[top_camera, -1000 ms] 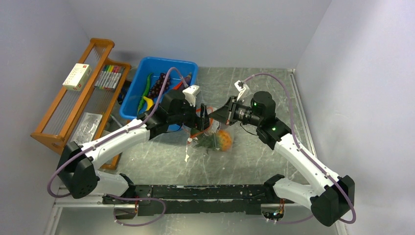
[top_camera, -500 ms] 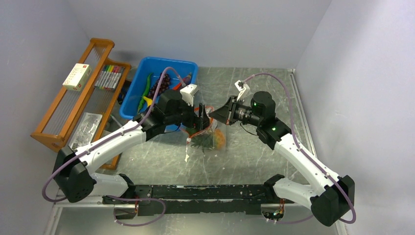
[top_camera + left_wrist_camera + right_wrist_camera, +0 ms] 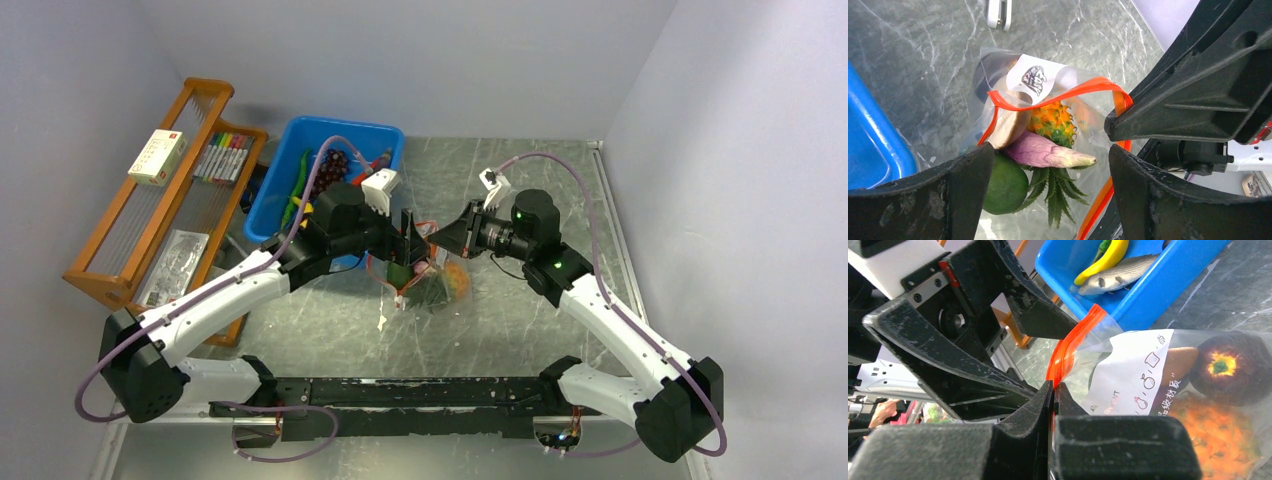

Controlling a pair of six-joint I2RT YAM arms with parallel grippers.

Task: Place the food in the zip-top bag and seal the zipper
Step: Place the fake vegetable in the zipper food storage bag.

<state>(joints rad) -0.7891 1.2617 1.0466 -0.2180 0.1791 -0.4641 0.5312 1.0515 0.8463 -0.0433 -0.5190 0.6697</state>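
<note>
The zip-top bag [image 3: 437,282] hangs between my two grippers above the table. Its red zipper [image 3: 1063,92] stands open in a loop. Inside lie the orange pineapple [image 3: 1050,120], the purple eggplant [image 3: 1043,152], a green round fruit [image 3: 1005,185] and a white-faced piece [image 3: 1008,127]. My left gripper [image 3: 1048,200] is open, its jaws wide apart over the bag's mouth, holding nothing. My right gripper [image 3: 1053,387] is shut on the zipper [image 3: 1068,347] at the bag's right end. A dark red round fruit [image 3: 1230,365] shows through the bag.
The blue bin [image 3: 275,195] stands behind the left gripper, holding grapes [image 3: 330,170], a banana and a toy fish [image 3: 1118,275]. A wooden rack [image 3: 130,230] with marker pens [image 3: 222,157] is at far left. A small white piece [image 3: 382,322] lies on the table near the bag.
My left arm has swung left and its gripper has shifted slightly back. The bag has stayed about where it was. The right gripper keeps its hold.
</note>
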